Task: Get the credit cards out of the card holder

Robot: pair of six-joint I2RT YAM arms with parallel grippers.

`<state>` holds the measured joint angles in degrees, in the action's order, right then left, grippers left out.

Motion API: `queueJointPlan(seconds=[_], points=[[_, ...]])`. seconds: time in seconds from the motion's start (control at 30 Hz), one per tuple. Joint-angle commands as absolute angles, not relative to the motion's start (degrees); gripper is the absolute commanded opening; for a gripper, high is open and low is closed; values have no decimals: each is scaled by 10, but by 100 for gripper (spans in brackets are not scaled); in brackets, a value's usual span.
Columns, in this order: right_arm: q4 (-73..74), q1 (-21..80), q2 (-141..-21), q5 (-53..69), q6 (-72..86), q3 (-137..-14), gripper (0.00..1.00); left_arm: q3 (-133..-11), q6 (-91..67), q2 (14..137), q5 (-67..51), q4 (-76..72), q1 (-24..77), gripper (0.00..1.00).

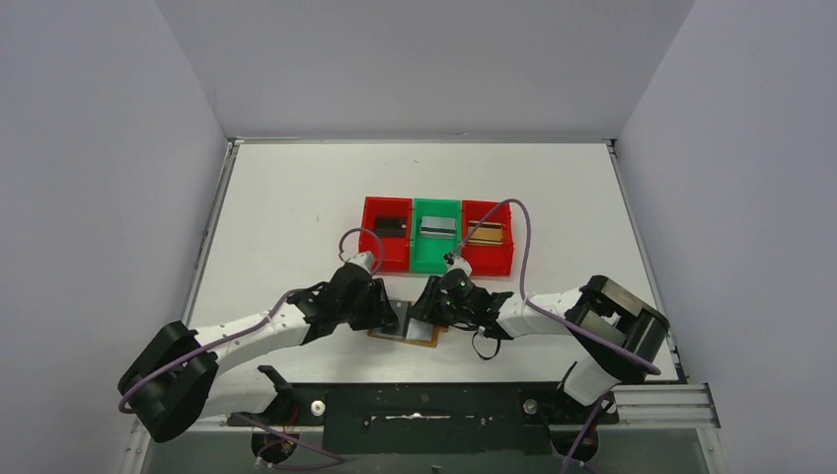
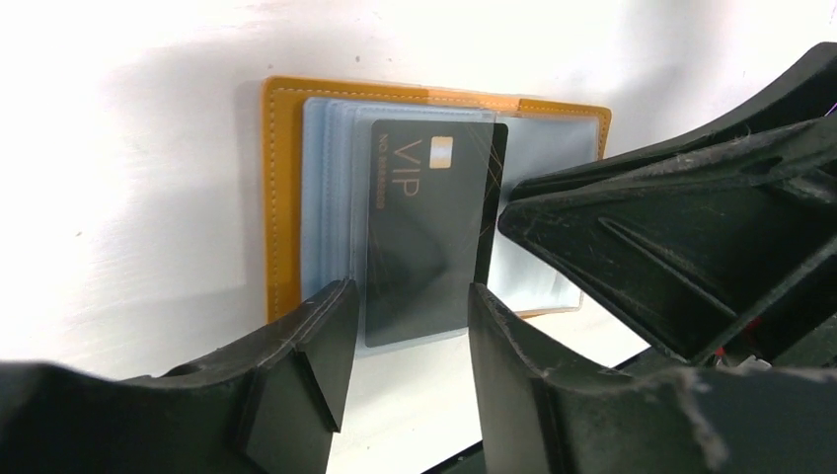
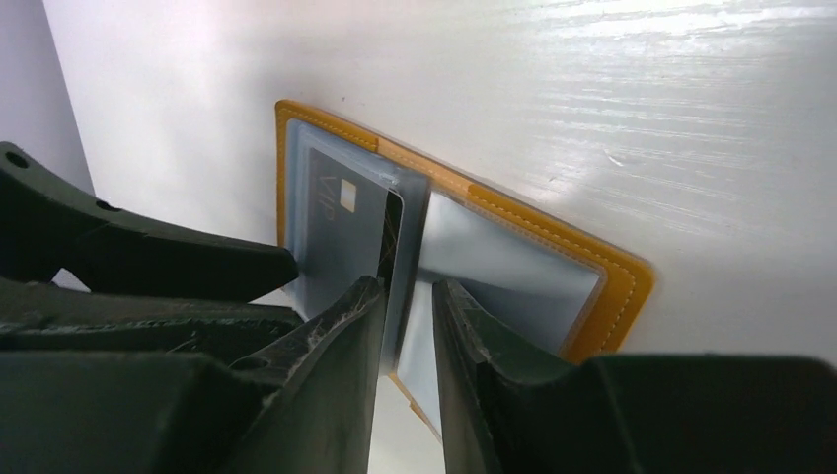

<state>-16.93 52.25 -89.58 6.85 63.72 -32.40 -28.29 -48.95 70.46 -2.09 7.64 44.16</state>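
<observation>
- The card holder (image 2: 286, 197) lies open and flat on the table (image 1: 296, 197), near me, between my two arms.
- A black VIP card (image 2: 424, 227) sits in a clear sleeve (image 2: 434, 114). One edge pokes out toward the middle fold.
- My left gripper (image 2: 410, 296) is open, with the sleeve's near end between its fingers.
- My right gripper (image 3: 407, 284) is nearly closed around the card's bare edge. I cannot tell if it pinches.
- I think the card is light, thin, stiff and slippery. The sleeve looks soft and floppy.
- I would pinch the bare edge on its flat sides.
</observation>
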Motion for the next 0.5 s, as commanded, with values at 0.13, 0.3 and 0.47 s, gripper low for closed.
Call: queueJointPlan(seconds=[0.13, 0.3, 0.47], points=[[-130, 528, -902, 25, 639, -344, 25, -352, -439, 653, 23, 143, 365, 62], [-132, 528, -895, 25, 634, -335, 25, -409, -388, 667, 0, 145, 269, 73], [-133, 527, -891, 27, 630, -333, 25, -445, -358, 736, -59, 91, 187, 74]])
